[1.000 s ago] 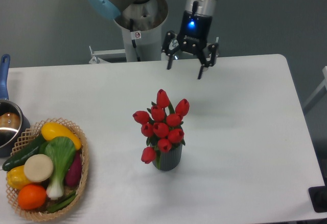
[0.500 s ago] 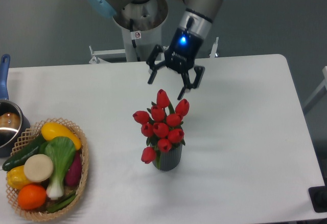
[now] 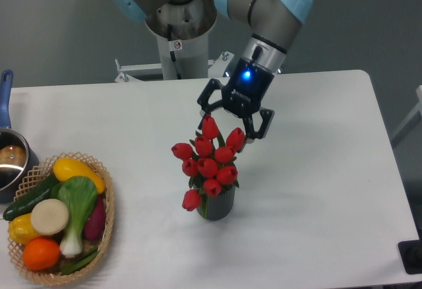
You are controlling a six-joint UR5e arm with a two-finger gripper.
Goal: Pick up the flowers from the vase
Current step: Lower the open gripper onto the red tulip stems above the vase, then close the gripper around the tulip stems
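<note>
A bunch of red tulip buds, the flowers (image 3: 209, 163), stands upright in a small dark ribbed vase (image 3: 218, 204) near the middle of the white table. My gripper (image 3: 229, 125) hangs tilted just above the top of the bunch, open, its two fingers spread on either side of the uppermost buds. One fingertip is at the top left bud, the other beside the upper right bud. Nothing is held between the fingers. Short green stems show just above the vase mouth.
A wicker basket (image 3: 106, 223) of produce sits at the front left. A blue-handled metal pot (image 3: 9, 158) stands at the left edge. The arm's base column (image 3: 178, 32) rises behind the table's far edge.
The gripper has come forward from the table's far edge, tilting as it moved, and now sits over the top tulip buds. The flowers and vase have not moved.
</note>
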